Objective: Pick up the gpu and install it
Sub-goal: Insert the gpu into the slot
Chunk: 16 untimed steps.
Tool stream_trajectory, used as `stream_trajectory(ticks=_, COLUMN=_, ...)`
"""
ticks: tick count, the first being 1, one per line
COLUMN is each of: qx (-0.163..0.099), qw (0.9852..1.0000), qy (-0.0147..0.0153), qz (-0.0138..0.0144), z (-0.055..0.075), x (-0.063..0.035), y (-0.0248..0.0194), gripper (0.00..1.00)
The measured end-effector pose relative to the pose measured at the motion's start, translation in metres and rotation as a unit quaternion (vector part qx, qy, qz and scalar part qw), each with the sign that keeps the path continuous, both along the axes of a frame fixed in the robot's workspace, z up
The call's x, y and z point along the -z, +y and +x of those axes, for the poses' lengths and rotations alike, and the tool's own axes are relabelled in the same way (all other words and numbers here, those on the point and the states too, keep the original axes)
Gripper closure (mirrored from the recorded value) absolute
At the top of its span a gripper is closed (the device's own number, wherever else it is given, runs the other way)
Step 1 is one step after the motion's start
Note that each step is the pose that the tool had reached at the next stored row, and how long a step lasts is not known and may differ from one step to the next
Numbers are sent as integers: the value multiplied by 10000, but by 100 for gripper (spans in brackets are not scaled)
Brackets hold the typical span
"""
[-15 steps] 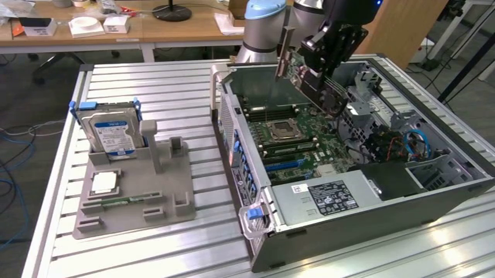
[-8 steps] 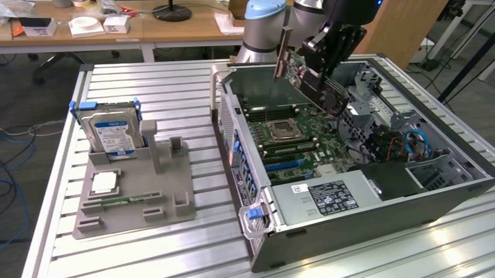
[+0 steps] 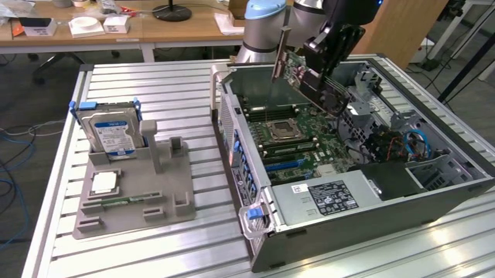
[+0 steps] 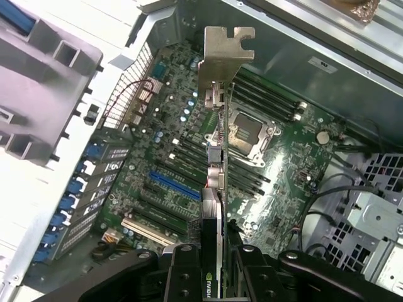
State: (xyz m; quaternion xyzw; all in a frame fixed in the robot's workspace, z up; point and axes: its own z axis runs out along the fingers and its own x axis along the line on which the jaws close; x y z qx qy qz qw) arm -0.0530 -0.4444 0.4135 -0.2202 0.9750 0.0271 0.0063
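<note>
The gpu (image 3: 303, 74) is a thin card with a grey metal bracket (image 3: 280, 49) at one end. It hangs tilted over the open computer case (image 3: 255, 231), well above the motherboard (image 3: 290, 139). My gripper (image 3: 323, 51) is shut on its upper edge. In the wrist view the gpu (image 4: 217, 170) appears edge-on, bracket (image 4: 227, 53) farthest from the camera, clamped between the black fingers (image 4: 182, 274) of my gripper (image 4: 214, 277). Beneath it lie the CPU socket (image 4: 249, 132) and a blue expansion slot (image 4: 173, 185).
On the exterior view's left stands a grey holder (image 3: 166, 202) carrying a silver hard drive (image 3: 112, 130), a square chip (image 3: 104, 182) and a narrow green memory stick (image 3: 124, 201). Inside the case sit a power supply (image 3: 325, 197) and blue cables (image 3: 418, 142). Desks stand behind.
</note>
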Motion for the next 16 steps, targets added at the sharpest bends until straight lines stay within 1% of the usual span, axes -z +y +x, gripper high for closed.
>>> stream_trajectory(ticks=8, qx=-229, qw=9997, qy=0, qz=0, z=0, x=0, y=0, gripper=74)
stream_trajectory(ticks=16, qx=-456, qw=9990, qy=0, qz=0, z=0, x=0, y=0, gripper=74)
